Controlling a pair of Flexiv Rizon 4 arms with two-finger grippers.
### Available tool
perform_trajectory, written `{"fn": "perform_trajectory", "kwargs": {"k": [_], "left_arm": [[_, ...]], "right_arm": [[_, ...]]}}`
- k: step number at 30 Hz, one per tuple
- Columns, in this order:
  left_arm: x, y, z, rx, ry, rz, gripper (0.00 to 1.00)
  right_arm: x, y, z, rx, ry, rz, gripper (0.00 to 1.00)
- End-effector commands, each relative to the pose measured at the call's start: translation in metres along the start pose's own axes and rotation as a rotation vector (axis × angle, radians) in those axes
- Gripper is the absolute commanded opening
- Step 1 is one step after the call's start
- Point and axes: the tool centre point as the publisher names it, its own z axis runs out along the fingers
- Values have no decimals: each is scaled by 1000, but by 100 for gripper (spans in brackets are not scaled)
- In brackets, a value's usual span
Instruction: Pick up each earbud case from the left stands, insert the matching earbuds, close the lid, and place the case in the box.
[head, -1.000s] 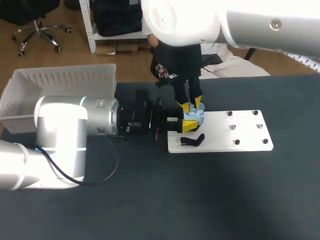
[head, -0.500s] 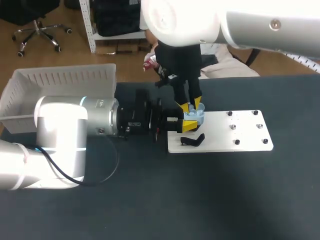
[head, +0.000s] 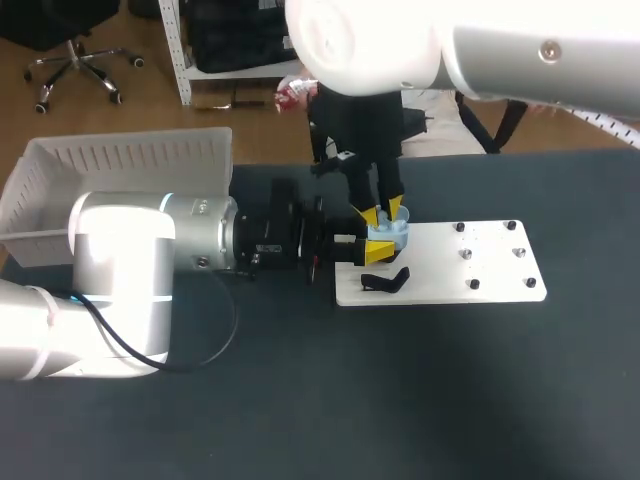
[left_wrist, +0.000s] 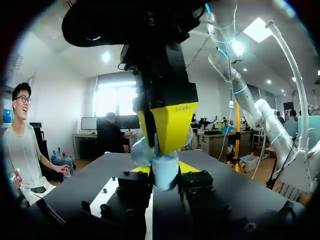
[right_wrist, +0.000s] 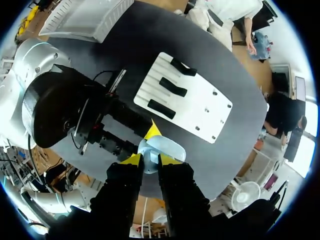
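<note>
A light blue earbud case (head: 392, 236) hangs just over the left end of the white stand board (head: 450, 270). My left gripper (head: 372, 250) comes in level from the left and is shut on the case's body (left_wrist: 165, 176). Reaching down from above, my right gripper (head: 385, 213) has its yellow fingers (left_wrist: 167, 125) closed on an earbud at the open case. In the right wrist view the case (right_wrist: 167, 149) shows between that gripper's (right_wrist: 149, 160) tips. Little of the earbuds can be made out.
A white slatted box (head: 120, 165) stands at the table's back left. One black stand (head: 386, 281) lies near the board's front left, beside the grippers; small black pegs (head: 490, 255) dot its right half. Dark table surface lies in front.
</note>
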Motion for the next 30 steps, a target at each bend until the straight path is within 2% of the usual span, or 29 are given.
{"fn": "perform_trajectory", "kwargs": {"k": [1, 16, 17, 20, 21, 30], "left_arm": [[0, -1, 1, -5, -1, 2, 0], [0, -1, 1, -5, -1, 2, 0], [0, -1, 1, -5, -1, 2, 0], [0, -1, 1, -5, -1, 2, 0], [0, -1, 1, -5, -1, 2, 0], [0, -1, 1, -5, -1, 2, 0]], "right_arm": [[0, 1, 1, 6, -6, 1, 0], [5, 2, 2, 9, 5, -1, 0], [5, 2, 1, 7, 2, -1, 18], [6, 2, -1, 6, -4, -1, 42], [7, 2, -2, 5, -6, -1, 47], [16, 1, -12, -4, -51, 8, 54]]}}
